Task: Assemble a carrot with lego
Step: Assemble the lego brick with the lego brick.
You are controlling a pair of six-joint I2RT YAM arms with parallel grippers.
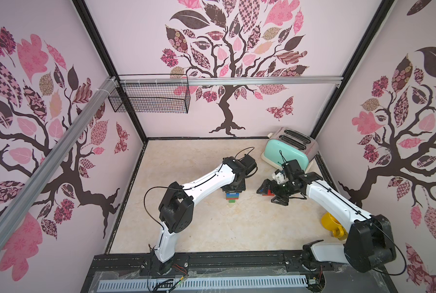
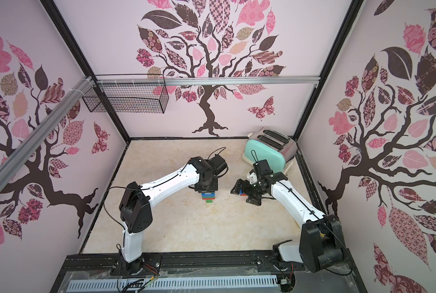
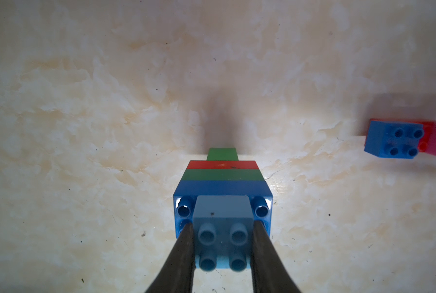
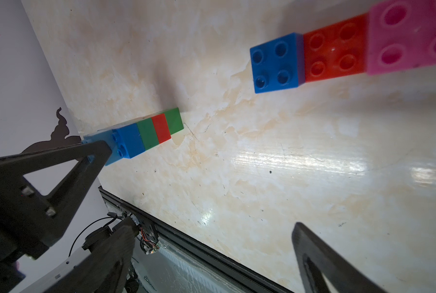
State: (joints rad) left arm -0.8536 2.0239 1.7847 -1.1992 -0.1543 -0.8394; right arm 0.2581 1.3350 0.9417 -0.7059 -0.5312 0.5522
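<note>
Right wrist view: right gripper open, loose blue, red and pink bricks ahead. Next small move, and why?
Probably ease the right gripper onto the loose bricks and close. Its jaws stand open and empty, the bricks lie unheld on the table, and the left gripper clamps the carrot by its light blue brick.

Bare tabletop [image 4: 212, 106] separates carrot [image 4: 146, 134] and loose bricks [image 4: 333, 53]; toaster [image 1: 272, 149] crowds far corner.

Mint-green toaster [image 1: 285, 154], chrome top w/ two slots, at far right corner of marble-look tabletop [image 1: 212, 228]; yellow mug [image 1: 331, 223] nr right edge, partly hidden; black wire basket [image 1: 148, 99] hung on back-wall rail [image 1: 262, 80]
</note>
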